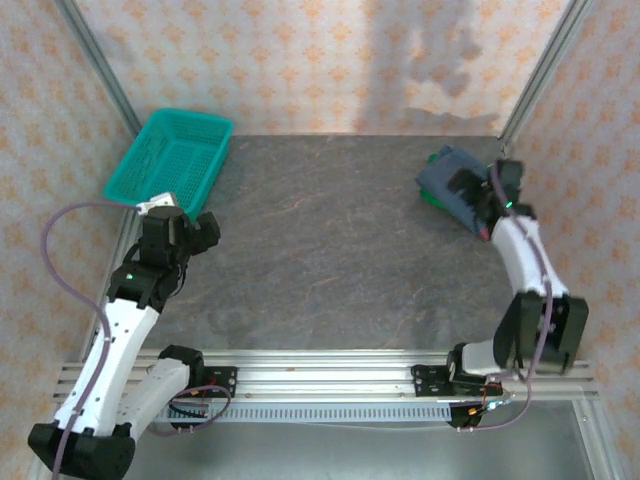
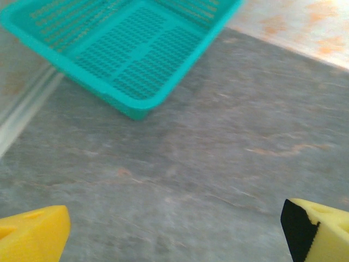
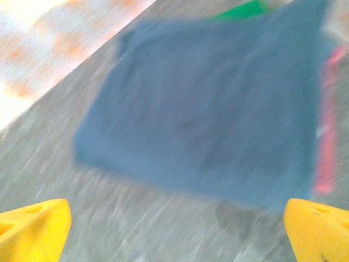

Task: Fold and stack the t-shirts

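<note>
The t-shirts lie folded in one stack at the table's back right. The slate-blue t-shirt [image 1: 445, 172] [image 3: 218, 109] is on top. A green t-shirt's edge [image 3: 242, 10] [image 1: 430, 199] peeks out on the far side, and a dark red t-shirt's edge [image 3: 327, 136] shows along the right side. My right gripper [image 1: 472, 192] [image 3: 177, 234] hovers at the stack's near edge, open, with bare table between its yellow fingertips [image 3: 32, 229]. My left gripper [image 1: 185, 215] [image 2: 174, 234] stands open over bare table at the left, holding nothing.
A teal plastic mesh basket [image 1: 170, 155] [image 2: 131, 49] sits at the back left corner, just beyond the left gripper. Wallpapered walls with metal frame posts [image 1: 100, 70] close in the table. The grey tabletop [image 1: 320, 250] stretches between the two arms.
</note>
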